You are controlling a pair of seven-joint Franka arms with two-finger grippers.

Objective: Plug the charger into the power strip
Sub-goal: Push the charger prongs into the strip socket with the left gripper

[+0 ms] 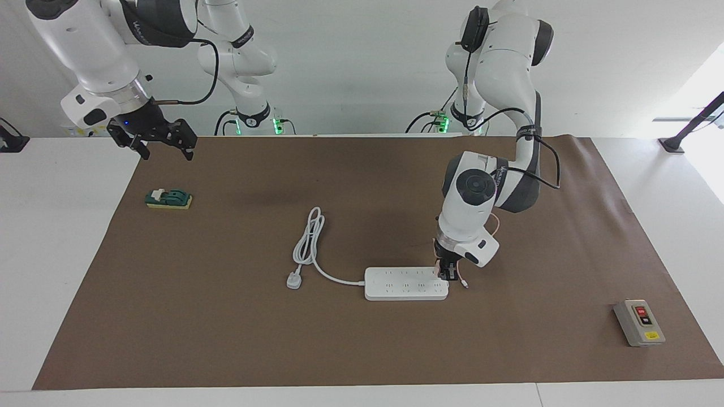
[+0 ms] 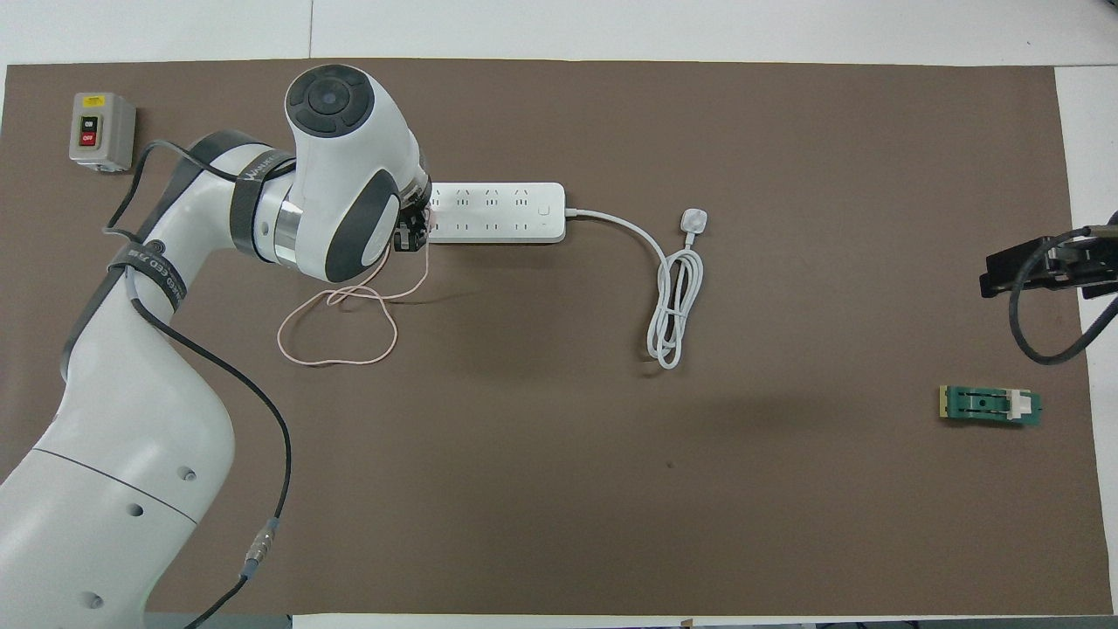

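1. Looking at the facing view: the left gripper (image 1: 446, 275) is down at the end of the power strip (image 1: 406, 284) that is toward the left arm's end of the table. Jaws are pinched shut on sth small; the charger body is hidden betw them, can't tell more.
2. Its thin pink cable (image 1: 496, 225) shows just above the jaws.
3. The right gripper (image 1: 160, 144) waits up high w/ jaws wide, over the mat edge, holding nothing.
4. Overhead view: the left gripper (image 2: 410, 236) sits at the strip's (image 2: 498, 212) end. The pink cable (image 2: 336, 336) loops on the mat, nearer the robots than the jaws.
5. The right gripper (image 2: 1048, 266) shows at the side edge.
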